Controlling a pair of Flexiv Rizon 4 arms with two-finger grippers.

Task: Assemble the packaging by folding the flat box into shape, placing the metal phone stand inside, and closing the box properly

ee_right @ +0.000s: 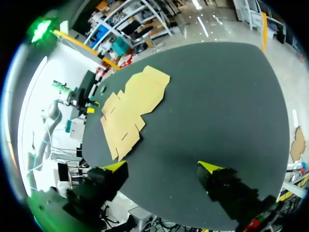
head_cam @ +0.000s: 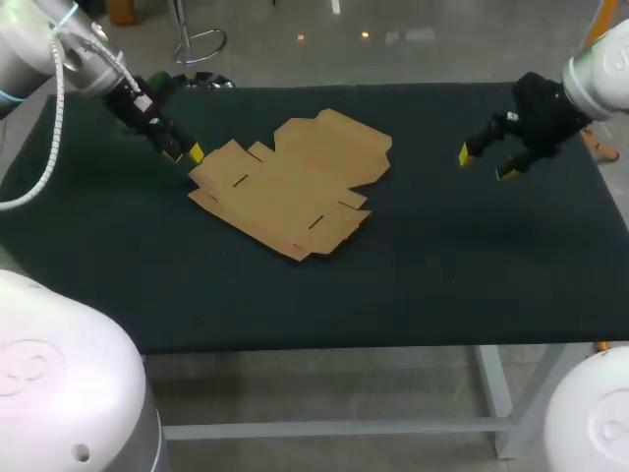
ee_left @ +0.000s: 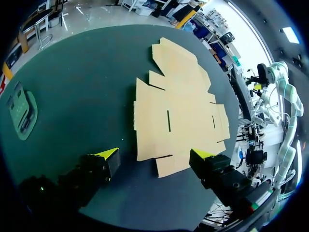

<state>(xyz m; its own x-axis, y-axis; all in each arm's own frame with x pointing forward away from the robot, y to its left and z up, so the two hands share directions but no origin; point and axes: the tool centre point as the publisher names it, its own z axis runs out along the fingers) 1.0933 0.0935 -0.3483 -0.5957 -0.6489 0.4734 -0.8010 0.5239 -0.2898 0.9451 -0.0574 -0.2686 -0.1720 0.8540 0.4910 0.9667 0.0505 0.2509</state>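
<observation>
Box: the flat box (head_cam: 295,182) lay unfolded on the table (head_cam: 442,285), left of its middle, no flap raised.
Stand: the phone stand still lay on the table, apart from the box, so I called the job barely begun.
Left gripper: the left gripper (head_cam: 185,153) stood open right at the box's left flap. Touching or not, I couldn't tell.
Right gripper: the right gripper (head_cam: 486,164) hung open over bare table, well apart from the box.
Risk: with a thin sheet lying flat, I judged a finger pushing from one side could skid it or crease a flap off its fold line, since nothing steadied the far side.
Left wrist view: it alone showed the slits (ee_left: 168,121) and the near flap between the spread fingers.
Head view: it alone showed both arms together.
</observation>
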